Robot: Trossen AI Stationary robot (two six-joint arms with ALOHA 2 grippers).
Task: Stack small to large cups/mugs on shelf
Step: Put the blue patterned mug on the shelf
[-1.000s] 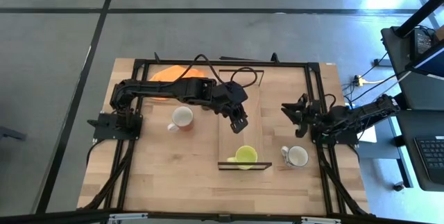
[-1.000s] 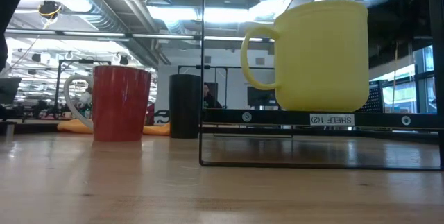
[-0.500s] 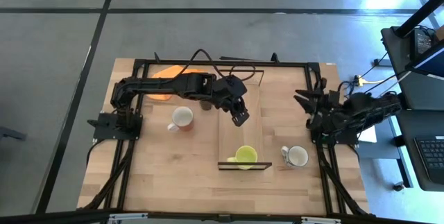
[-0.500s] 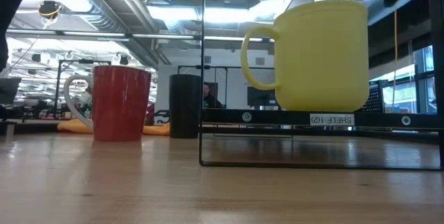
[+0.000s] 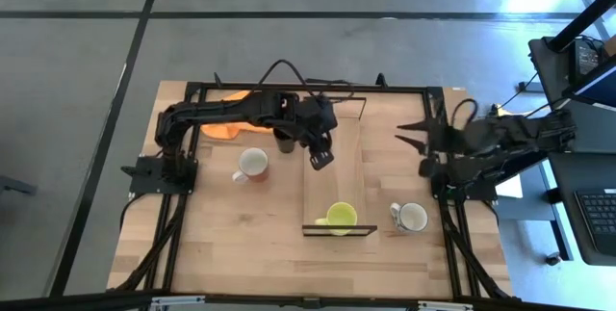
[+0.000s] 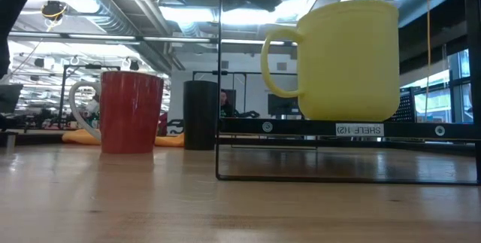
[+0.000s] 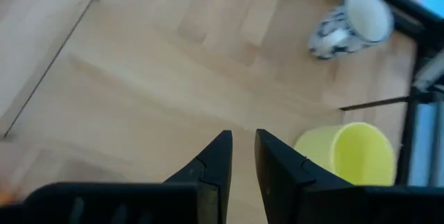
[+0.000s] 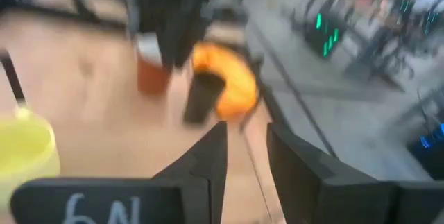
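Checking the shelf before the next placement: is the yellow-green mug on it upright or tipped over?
Upright. The yellow-green mug stands on its base on the shelf, handle sideways; from above its open mouth faces up.

Light wood worktop (image 5: pixel 241 244), matt; shelf (image 5: pixel 332 191) same wood, thin dark metal frame; yellow-green mug (image 6: pixel 349 59) smooth matt; orange cloth (image 5: pixel 226 128).

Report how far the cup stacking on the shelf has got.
Done: only the yellow-green mug stands on the shelf. In hand: nothing; the left gripper hangs empty over the shelf, the right gripper empty at the table's right edge. Left: the reddish-brown mug, black cup and white mug sit on the table.
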